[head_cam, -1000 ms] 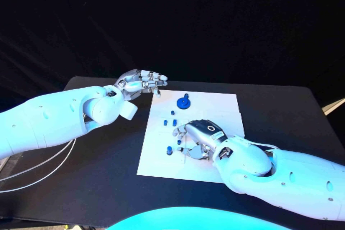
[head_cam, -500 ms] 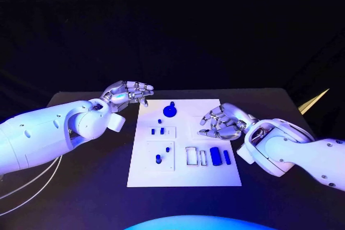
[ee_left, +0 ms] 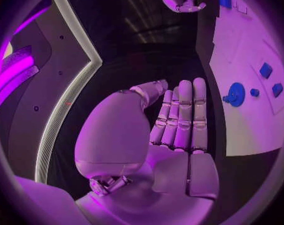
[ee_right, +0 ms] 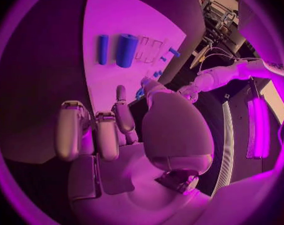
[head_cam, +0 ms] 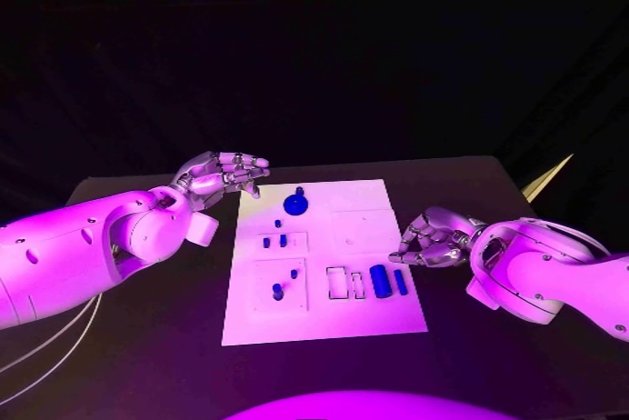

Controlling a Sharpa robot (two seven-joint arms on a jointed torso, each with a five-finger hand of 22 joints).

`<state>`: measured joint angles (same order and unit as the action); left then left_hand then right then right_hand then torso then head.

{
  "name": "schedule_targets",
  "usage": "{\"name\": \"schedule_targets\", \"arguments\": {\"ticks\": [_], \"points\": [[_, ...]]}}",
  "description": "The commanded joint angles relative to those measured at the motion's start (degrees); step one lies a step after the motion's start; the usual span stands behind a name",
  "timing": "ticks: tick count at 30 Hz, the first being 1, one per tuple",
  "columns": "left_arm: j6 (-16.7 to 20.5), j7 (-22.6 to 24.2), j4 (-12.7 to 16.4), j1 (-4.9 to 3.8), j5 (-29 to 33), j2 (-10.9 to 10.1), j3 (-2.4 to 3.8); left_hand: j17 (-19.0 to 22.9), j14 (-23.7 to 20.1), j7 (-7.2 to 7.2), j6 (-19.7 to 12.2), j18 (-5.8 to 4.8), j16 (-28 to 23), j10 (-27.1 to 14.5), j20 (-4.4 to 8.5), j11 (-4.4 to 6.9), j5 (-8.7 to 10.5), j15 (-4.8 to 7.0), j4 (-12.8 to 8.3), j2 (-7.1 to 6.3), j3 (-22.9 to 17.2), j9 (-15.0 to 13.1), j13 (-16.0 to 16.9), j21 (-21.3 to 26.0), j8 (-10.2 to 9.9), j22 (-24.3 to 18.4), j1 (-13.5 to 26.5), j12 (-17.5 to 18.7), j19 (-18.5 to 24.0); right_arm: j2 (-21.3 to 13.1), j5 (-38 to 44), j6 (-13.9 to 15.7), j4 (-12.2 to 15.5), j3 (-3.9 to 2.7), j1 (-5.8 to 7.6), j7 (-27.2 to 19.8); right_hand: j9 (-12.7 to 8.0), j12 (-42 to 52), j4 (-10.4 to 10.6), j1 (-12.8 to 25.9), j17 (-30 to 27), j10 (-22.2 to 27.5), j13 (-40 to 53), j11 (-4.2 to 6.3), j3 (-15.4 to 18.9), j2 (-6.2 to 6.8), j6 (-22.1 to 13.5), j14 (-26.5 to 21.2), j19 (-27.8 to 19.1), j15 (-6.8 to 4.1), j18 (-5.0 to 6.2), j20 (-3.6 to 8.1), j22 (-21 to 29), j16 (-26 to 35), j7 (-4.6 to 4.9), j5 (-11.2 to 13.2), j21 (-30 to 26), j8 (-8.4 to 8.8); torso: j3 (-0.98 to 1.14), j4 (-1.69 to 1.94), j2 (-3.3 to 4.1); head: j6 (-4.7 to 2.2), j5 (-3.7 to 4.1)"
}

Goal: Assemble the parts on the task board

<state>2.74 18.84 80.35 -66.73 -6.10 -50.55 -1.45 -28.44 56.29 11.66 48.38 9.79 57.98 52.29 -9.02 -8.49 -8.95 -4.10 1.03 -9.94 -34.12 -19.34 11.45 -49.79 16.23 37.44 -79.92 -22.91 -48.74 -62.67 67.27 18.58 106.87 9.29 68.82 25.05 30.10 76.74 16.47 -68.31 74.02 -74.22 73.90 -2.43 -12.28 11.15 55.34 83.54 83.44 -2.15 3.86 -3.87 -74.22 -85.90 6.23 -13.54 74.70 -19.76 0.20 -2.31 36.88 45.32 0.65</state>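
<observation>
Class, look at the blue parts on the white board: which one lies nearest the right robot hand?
The thin blue bar, outermost on the task board, beside the thicker blue cylinder, just below the right robot hand.

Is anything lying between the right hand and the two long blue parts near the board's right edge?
No. In the head view, only bare white task board separates the right hand from the long blue parts; the right wrist view agrees.
</observation>
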Motion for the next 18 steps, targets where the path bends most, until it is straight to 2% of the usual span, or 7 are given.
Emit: {"name": "schedule_targets", "arguments": {"ticks": [1,8,11,18], "points": [[0.01,0.20,0.34,0.06,0.10,-0.06,0.03,0.71,-0.23,0.24,-0.88,0.72,-0.64,-0.85,-0.39,0.06,0.19,-0.02,0.36,0.25,3.34,0.56,-0.70,1.16,0.84,-0.63,0.24,-0.03,-0.61,-0.05,1.73,-0.27,0.41,0.08,-0.50,1.99,0.99,1.35,0.21,1.78,9.77,-6.44,2.27,0.67,4.05,-0.46,-4.26,5.25,4.12,-0.19,-1.55,0.44,-12.42,-1.24,0.09,-0.71,1.80,-1.90,-0.06,0.06,0.02,0.27,0.21],[0.05,0.21,0.65,0.11,0.11,-0.37,0.03,0.71,-0.23,0.24,-0.88,0.72,-0.64,-0.85,-0.39,0.06,0.19,-0.02,0.36,0.25,3.34,0.56,-0.70,1.16,0.84,-0.63,0.24,-0.03,-0.61,0.53,3.72,-0.15,0.41,0.22,-1.92,4.30,1.18,1.72,0.22,1.99,10.44,-6.74,2.86,0.75,5.42,-0.84,-4.08,5.37,4.36,-0.25,-1.76,0.47,-12.82,-1.59,-0.02,-0.69,3.09,-2.22,-0.20,0.00,0.09,0.59,0.17],[0.01,0.17,0.71,0.11,0.11,-0.46,0.03,0.71,-0.23,0.24,-0.88,0.72,-0.64,-0.85,-0.39,0.06,0.19,-0.02,0.36,0.25,3.34,0.56,-0.70,1.16,0.84,-0.63,0.24,-0.03,-0.61,1.02,4.21,0.25,0.37,0.24,-2.40,4.45,1.20,1.80,0.22,1.99,10.48,-6.82,2.98,0.77,5.57,-0.91,-4.04,5.38,4.38,-0.26,-1.78,0.47,-12.87,-1.61,-0.03,-0.73,3.23,-2.26,-0.12,0.01,0.12,0.73,-0.01],[-0.02,0.07,0.75,0.11,0.11,-0.65,0.03,0.71,-0.23,0.24,-0.88,0.72,-0.64,-0.85,-0.39,0.06,0.19,-0.02,0.36,0.25,3.34,0.56,-0.70,1.16,0.84,-0.63,0.24,-0.03,-0.61,2.48,4.70,0.52,0.04,0.27,-3.12,4.45,1.23,1.77,0.21,1.96,10.53,-6.80,2.97,0.78,5.72,-1.01,-4.00,5.39,4.40,-0.27,-1.80,0.48,-12.90,-1.63,-0.05,-0.82,3.33,-2.31,-0.12,0.03,0.16,0.92,-0.22]]}}
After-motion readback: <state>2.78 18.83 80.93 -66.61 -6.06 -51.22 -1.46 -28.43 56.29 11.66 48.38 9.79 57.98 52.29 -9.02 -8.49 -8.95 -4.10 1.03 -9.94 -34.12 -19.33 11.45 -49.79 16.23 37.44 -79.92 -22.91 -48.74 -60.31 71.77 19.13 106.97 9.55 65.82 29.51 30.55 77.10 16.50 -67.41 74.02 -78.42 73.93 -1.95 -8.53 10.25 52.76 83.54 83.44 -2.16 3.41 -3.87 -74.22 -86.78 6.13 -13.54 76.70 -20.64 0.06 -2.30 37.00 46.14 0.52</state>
